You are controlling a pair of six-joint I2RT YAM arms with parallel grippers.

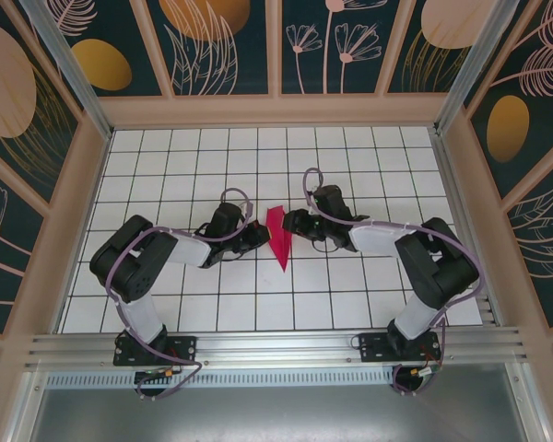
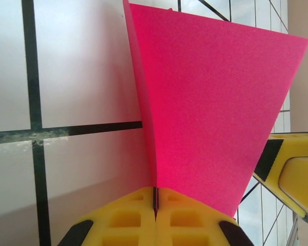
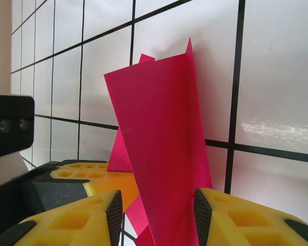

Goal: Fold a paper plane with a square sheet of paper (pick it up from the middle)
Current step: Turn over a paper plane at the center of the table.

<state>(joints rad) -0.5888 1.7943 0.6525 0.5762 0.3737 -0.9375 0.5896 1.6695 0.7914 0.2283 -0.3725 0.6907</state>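
We are holding the pink paper (image 1: 276, 236) near the middle of the white tiled table (image 1: 350, 147), between our two grippers. In the top view it is showing as a narrow folded shape, its point aiming toward our bases. The left gripper (image 1: 261, 236) is meeting it from the left and the right gripper (image 1: 288, 224) from the right. We cannot tell from there whether the paper is touching the table.

In the left wrist view, our left gripper's yellow fingers (image 2: 128, 220) are pressing together and pinching the paper at its folded edge. The paper is rising from them as a broad flat panel that is widening toward the top, with a second layer parting slightly along its left side. One yellow finger of the right gripper is sitting just beside the paper's right edge.

In the right wrist view, our right gripper's fingers (image 3: 236, 220) are standing spread, with the paper running up between them. The paper is lying against the right-hand pad, while a gap is showing between it and the other pad. Low on the left, the left gripper is reaching in under the paper, and its camera (image 3: 10, 125) is facing us from the left edge.
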